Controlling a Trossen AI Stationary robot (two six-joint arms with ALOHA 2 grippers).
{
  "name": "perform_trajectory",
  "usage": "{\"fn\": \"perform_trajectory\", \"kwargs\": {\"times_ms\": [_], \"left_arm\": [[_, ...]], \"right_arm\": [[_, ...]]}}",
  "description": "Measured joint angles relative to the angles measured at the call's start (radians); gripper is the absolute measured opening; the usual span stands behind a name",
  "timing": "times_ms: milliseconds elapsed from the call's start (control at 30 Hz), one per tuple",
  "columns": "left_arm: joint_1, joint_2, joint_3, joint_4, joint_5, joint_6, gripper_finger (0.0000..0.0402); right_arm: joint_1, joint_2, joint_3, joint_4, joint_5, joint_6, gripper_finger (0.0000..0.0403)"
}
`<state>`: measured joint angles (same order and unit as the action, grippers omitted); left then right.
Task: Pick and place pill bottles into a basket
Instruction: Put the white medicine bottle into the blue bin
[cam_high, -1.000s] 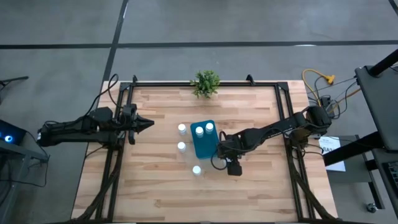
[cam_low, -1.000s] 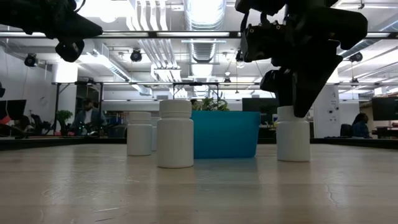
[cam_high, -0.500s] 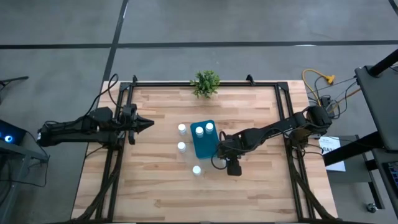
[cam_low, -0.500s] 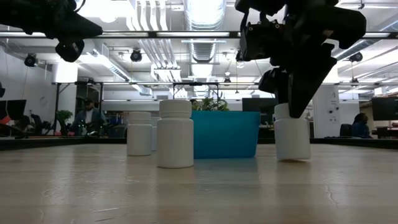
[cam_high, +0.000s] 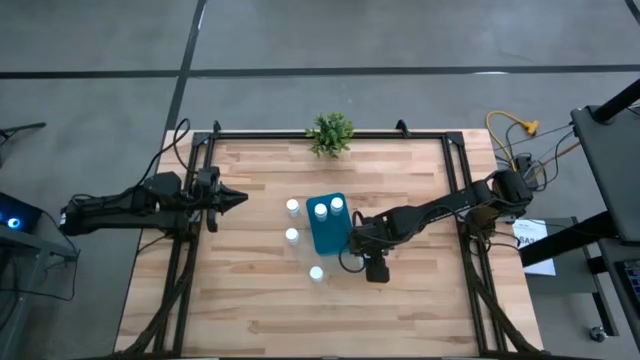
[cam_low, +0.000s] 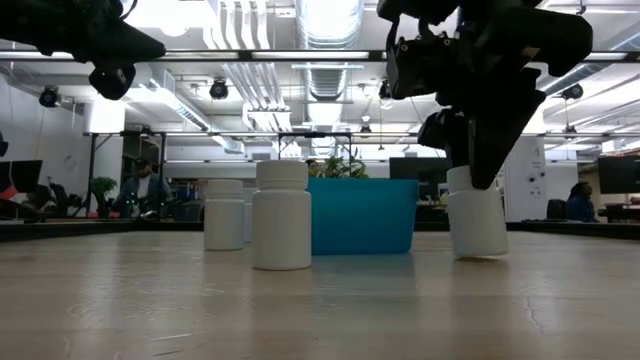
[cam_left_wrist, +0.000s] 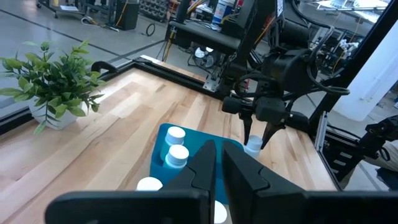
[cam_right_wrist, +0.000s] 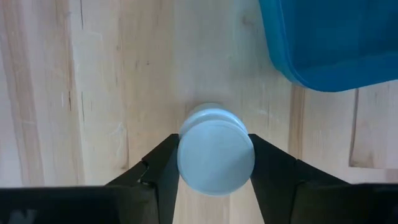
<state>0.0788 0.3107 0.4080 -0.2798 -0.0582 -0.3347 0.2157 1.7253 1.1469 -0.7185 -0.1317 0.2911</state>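
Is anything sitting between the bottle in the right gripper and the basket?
Nothing visible does. The right gripper is shut on a pill bottle right beside the basket, with only bare table between them. The two bottles inside occupy its far end.

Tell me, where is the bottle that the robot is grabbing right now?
In the low view, that bottle sits right of the blue basket, pinched at its cap by the right gripper, slightly tilted.

I noted white bottles (cam_high: 316, 273) with white caps, a teal-blue basket (cam_high: 328, 238), a green plant (cam_high: 331, 132), a pale striped wooden table (cam_high: 260, 310), black arms and yellow cable (cam_high: 512, 127).
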Motion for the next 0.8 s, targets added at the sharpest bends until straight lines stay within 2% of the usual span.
{"fn": "perform_trajectory", "kwargs": {"times_ms": [800], "left_arm": [[0.0,-0.022,0.0,0.007,0.0,0.0,0.0008]], "right_arm": [[-0.04,-0.016,0.303,-0.322,0.138,-0.094,0.0149]]}}
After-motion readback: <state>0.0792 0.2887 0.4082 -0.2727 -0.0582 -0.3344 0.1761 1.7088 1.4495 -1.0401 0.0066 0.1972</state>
